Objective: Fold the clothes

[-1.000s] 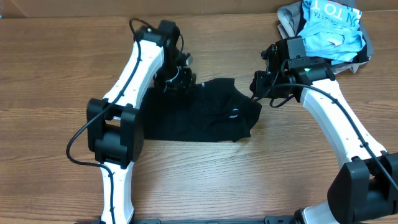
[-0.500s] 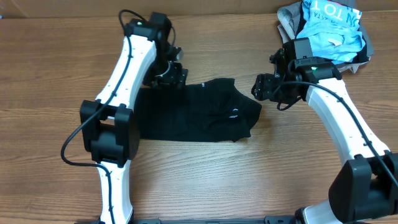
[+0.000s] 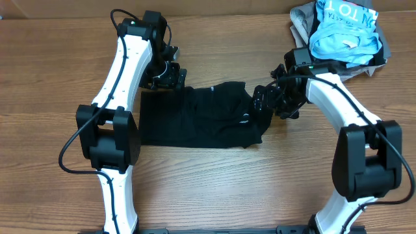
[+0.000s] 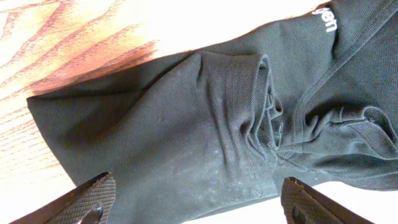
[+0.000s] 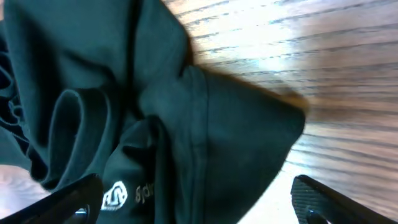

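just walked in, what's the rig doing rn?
Both arms are working on a black shirt lying on the wooden table. The left gripper is over the shirt's far left corner and the right gripper is at its bunched right edge. Both are open, and neither is pinching cloth yet. The shirt is partly folded but wrinkled, not neatly folded. A pile of other clothes, with a light blue shirt on top, sits at the table's far right corner.
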`<state>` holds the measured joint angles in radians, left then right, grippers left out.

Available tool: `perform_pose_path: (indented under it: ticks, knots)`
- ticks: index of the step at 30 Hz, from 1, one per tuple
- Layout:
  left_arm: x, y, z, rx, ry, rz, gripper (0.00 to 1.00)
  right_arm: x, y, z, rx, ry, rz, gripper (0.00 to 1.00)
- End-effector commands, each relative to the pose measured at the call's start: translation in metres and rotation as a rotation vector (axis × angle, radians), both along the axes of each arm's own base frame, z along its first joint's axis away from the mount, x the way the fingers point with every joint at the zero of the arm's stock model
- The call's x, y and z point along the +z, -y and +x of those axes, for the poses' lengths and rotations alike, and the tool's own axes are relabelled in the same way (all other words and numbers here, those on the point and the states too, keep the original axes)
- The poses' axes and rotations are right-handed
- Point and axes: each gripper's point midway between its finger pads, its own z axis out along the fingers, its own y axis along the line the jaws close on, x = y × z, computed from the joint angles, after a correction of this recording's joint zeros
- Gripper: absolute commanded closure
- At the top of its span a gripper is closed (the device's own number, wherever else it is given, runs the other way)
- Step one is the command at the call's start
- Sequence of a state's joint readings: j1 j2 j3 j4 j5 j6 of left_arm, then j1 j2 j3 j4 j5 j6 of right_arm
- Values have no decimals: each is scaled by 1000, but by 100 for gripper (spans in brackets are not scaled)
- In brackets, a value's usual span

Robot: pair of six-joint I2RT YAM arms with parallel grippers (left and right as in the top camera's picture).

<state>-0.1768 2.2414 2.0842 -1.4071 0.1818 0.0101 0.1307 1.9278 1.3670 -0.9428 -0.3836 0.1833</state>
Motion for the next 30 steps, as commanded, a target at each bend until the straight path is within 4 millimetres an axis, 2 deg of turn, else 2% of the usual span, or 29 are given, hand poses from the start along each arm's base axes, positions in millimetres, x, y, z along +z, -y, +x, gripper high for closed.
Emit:
perform_pose_path:
  ticks: [1,8,14,15,18,20,21,25,30]
  knots:
    - [1,1,3,-27,17,10,12,-9,1,4,-19,-31,51,0]
    - [1,-1,3,-26,19,23,12,-33,10,14,-52,-42,68,0]
    - [1,-2,4,-27,21,30,11,-46,0,12,-47,-63,141,1]
    - [1,-2,4,-27,21,30,11,-45,-2,11,-44,-67,157,7]
    - [1,-2,3,-26,20,31,11,-39,-14,8,-6,-63,230,39]
    - [1,-3,3,-26,20,33,11,-38,-15,8,-7,-68,238,82]
    - [1,-3,3,-26,20,33,11,-38,-15,6,-8,-73,237,94]
    - [1,-3,4,-24,23,33,12,-35,-2,5,-43,-95,237,96]
    - [1,-22,10,21,29,32,12,-8,34,10,-91,-38,242,96]
